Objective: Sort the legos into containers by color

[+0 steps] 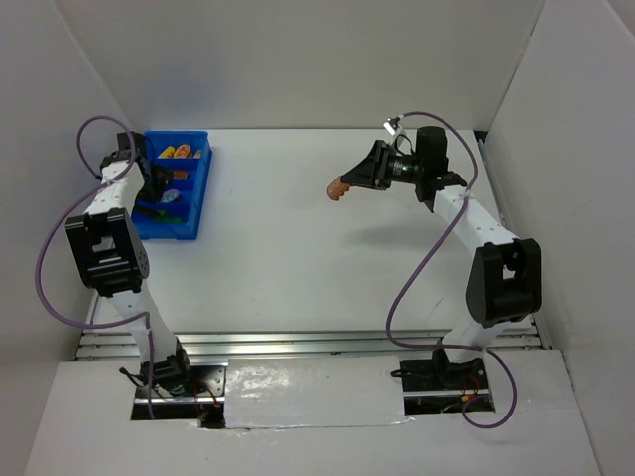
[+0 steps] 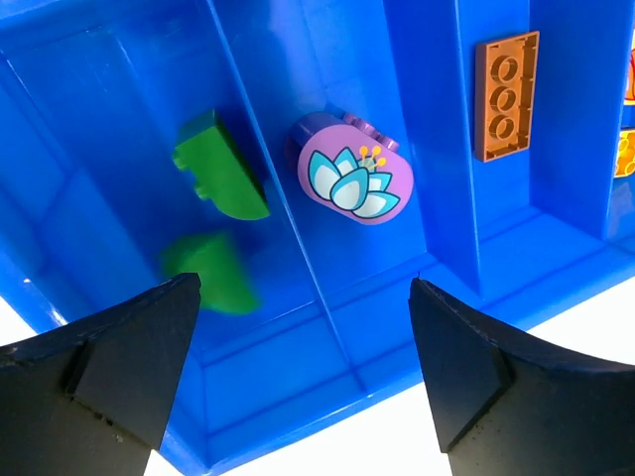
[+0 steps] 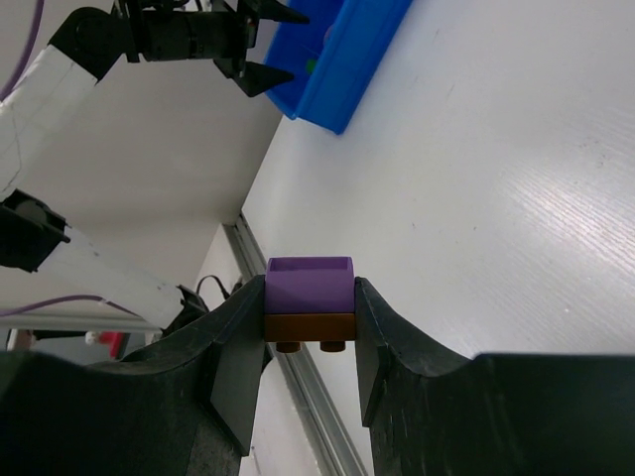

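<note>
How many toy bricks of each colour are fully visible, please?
Green plastic bricks: 2
Purple oval plastic piece: 1
Orange flat plastic plate: 1
Purple-and-brown plastic brick: 1
Total: 5; pieces cut off at the picture's edge not counted.

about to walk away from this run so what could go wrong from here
1. The right gripper pinches a purple-on-brown lego. Being two colours, it may land in the wrong compartment of the blue bin.
2. The open left gripper hangs right over that bin, so the right gripper could bump it on the way in.
</note>
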`<state>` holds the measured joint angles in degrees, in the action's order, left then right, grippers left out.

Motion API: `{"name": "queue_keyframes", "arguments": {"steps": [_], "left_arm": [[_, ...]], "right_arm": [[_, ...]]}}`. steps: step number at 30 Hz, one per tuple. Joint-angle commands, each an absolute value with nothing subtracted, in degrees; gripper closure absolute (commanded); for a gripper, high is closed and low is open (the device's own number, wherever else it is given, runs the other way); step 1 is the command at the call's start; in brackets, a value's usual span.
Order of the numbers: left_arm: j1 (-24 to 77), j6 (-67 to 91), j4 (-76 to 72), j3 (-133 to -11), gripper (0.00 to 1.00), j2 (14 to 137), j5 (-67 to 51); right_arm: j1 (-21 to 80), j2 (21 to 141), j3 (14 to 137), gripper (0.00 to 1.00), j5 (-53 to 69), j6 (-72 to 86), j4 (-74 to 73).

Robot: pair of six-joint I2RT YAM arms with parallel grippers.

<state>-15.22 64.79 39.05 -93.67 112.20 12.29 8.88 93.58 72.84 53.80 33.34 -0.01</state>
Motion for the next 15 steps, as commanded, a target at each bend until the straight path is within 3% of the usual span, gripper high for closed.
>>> {"name": "queue_keyframes", "arguments": {"steps": [1,10,15], "left_arm": [[-15.47,64.51,39.73,-95.10,0.00,110.75,13.18],[-14.16,59.78,35.51,-98.25,0.00,107.32,7.30],[-5.38,43.64,34.71,-107.81,0.00,106.70,2.99]], "right_arm": [[9.58,91.14,74.27,1.00,55.20,32.52,2.20],[10.10,92.11,75.50,1.00,54.14,32.78,0.97],[11.77,92.81,78.48,1.00,54.58,33.05,0.44]]}}
